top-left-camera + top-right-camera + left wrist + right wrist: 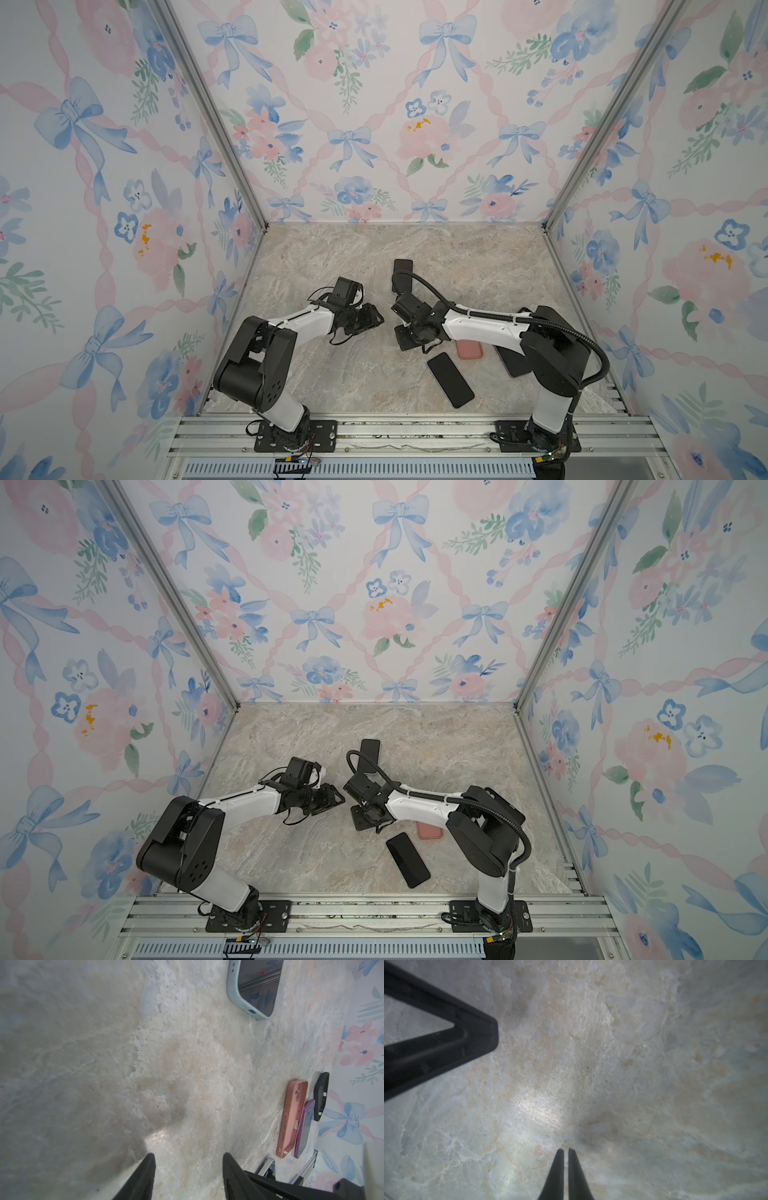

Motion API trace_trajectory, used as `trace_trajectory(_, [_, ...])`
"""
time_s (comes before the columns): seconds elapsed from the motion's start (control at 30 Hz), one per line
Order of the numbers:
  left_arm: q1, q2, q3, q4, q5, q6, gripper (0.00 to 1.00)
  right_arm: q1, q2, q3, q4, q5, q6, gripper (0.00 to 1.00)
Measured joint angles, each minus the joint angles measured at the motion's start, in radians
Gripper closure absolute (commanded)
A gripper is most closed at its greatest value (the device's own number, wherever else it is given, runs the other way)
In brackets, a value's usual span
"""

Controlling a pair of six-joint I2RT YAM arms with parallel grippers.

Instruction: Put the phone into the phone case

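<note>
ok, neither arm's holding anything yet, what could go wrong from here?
1. The left gripper and right gripper sit close together; the left fingers loom in the right wrist view, so they could collide.
2. The pink case lies right beside the purple-cased phone, seemingly touching; grabbing one could drag the other.

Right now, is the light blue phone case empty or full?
Full: in the left wrist view the light blue phone case wraps round a phone whose dark, shiny screen fills it.
</note>
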Motion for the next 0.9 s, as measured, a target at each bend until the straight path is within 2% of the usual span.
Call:
trace_trajectory(0.13, [-0.013, -0.001, -0.001, 0.001, 0.006, 0.000, 0.45, -0.019, -0.060, -0.053, -0.023, 0.061, -0.011, 0.69])
trace_trajectory(0.27, [-0.040, -0.001, -0.001, 0.008, 0.007, 0.000, 0.45, -0.107, -0.209, -0.175, -0.066, 0.116, -0.035, 0.60])
trace_trajectory(0.37, [-0.048, -0.001, -0.001, 0.015, 0.013, 0.000, 0.45, -0.190, -0.312, -0.248, -0.089, 0.159, -0.054, 0.59])
trace_trajectory(0.5, [-0.053, 0.003, -0.001, 0.027, 0.017, 0.000, 0.45, -0.260, -0.374, -0.318, -0.093, 0.175, -0.075, 0.57])
trace_trajectory(0.63, [-0.061, 0.024, -0.001, 0.034, 0.021, 0.000, 0.45, -0.294, -0.354, -0.357, -0.088, 0.168, -0.089, 0.54])
trace_trajectory(0.9, [-0.068, 0.035, -0.001, 0.034, 0.025, 0.000, 0.45, -0.295, -0.290, -0.369, -0.039, 0.137, -0.099, 0.59])
